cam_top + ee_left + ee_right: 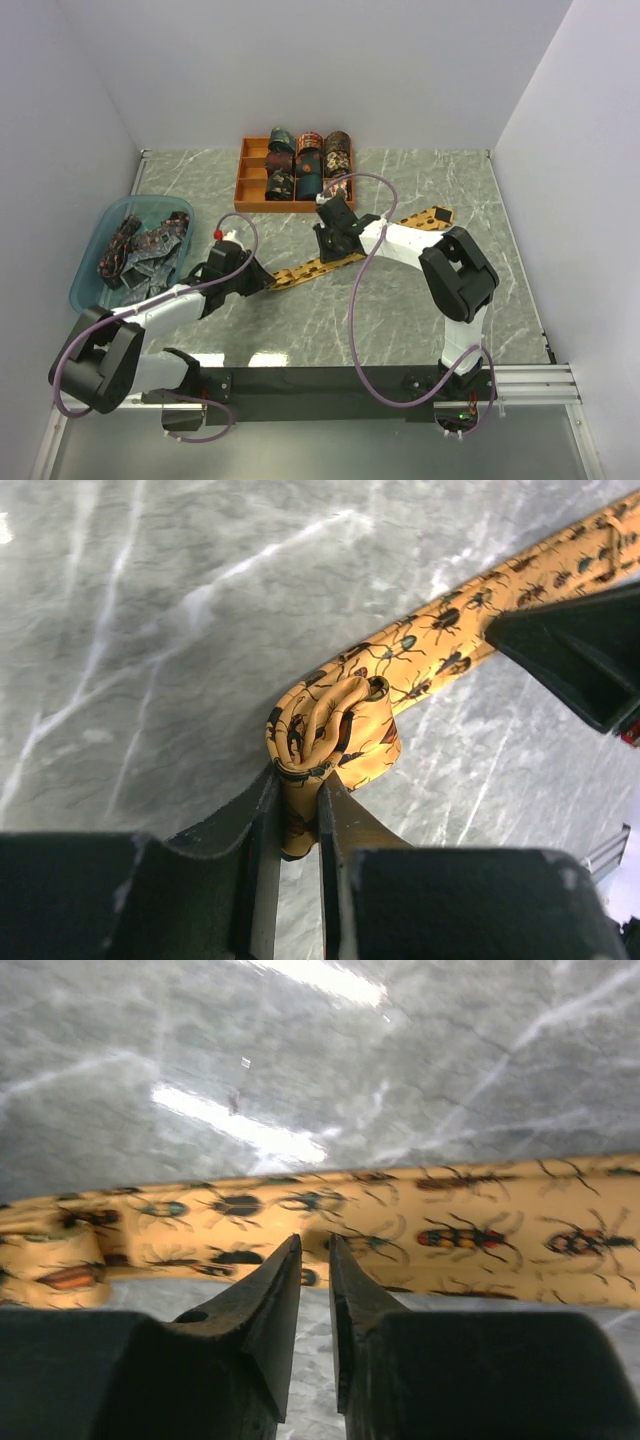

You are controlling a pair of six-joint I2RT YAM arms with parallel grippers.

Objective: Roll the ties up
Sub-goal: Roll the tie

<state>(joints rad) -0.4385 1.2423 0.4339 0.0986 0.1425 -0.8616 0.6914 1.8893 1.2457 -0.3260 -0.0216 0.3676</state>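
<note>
The mustard-gold tie (385,232) with insect motifs lies diagonally across the marble table. My left gripper (262,283) is shut on its narrow end, which is wound into a small roll (330,730) at the fingertips (262,798); the rest of the tie (470,610) runs away up and right. My right gripper (330,245) is over the tie's middle. Its jaws are almost closed with nothing between them, and their tips (288,1260) are at the tie's near edge (470,1235). Several other dark ties (150,250) lie in a heap in the blue basin.
An orange compartment tray (250,172) at the back holds several rolled ties (310,165); its left compartments hold none. The translucent blue basin (108,216) stands at the left, close to the left arm. White walls enclose the table on three sides.
</note>
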